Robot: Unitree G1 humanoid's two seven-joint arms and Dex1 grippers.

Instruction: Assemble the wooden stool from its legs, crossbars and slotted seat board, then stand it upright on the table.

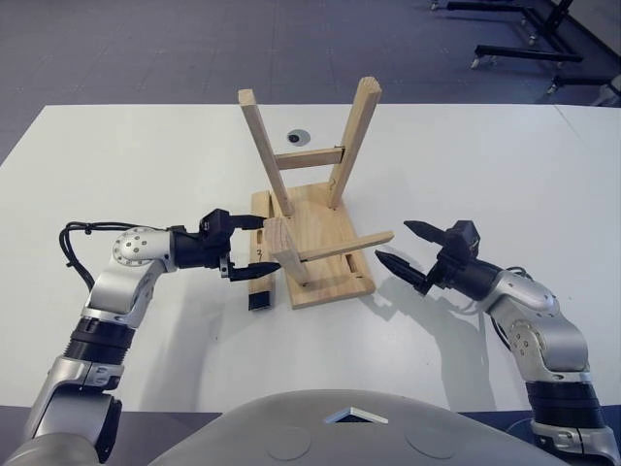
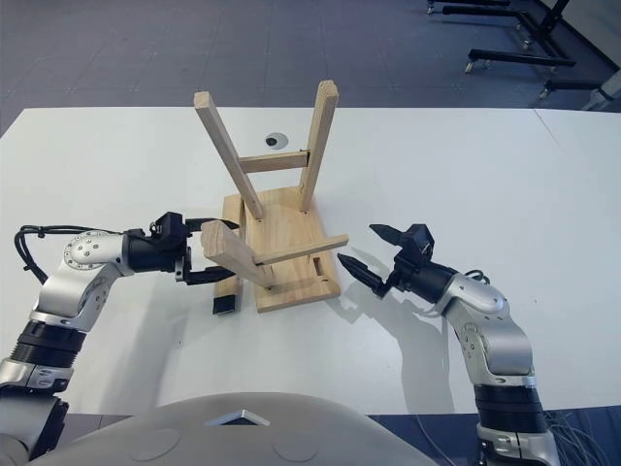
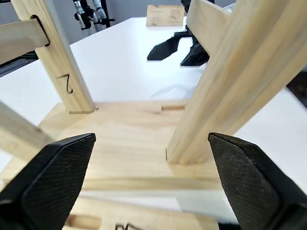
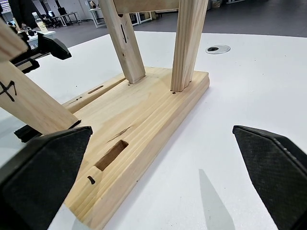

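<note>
The slotted seat board (image 1: 325, 228) lies flat on the white table with its underside up. Two legs (image 1: 264, 150) (image 1: 354, 136) stand in its far end, joined by a crossbar (image 1: 309, 158). A third leg (image 1: 288, 250) leans at the near left, and a second crossbar (image 1: 344, 248) sticks out of it to the right. My left gripper (image 1: 264, 246) is open, its fingers on either side of that leg's upper end. My right gripper (image 1: 393, 242) is open just right of the crossbar's free end. An empty slot (image 4: 111, 155) shows in the board's near corner.
A loose wooden piece (image 1: 258, 243) lies along the board's left side, with a small black object (image 1: 260, 301) at its near end. A round cable hole (image 1: 299, 136) sits behind the stool. Bare table spreads left and right. Wheeled frames (image 1: 529, 49) stand on the floor beyond.
</note>
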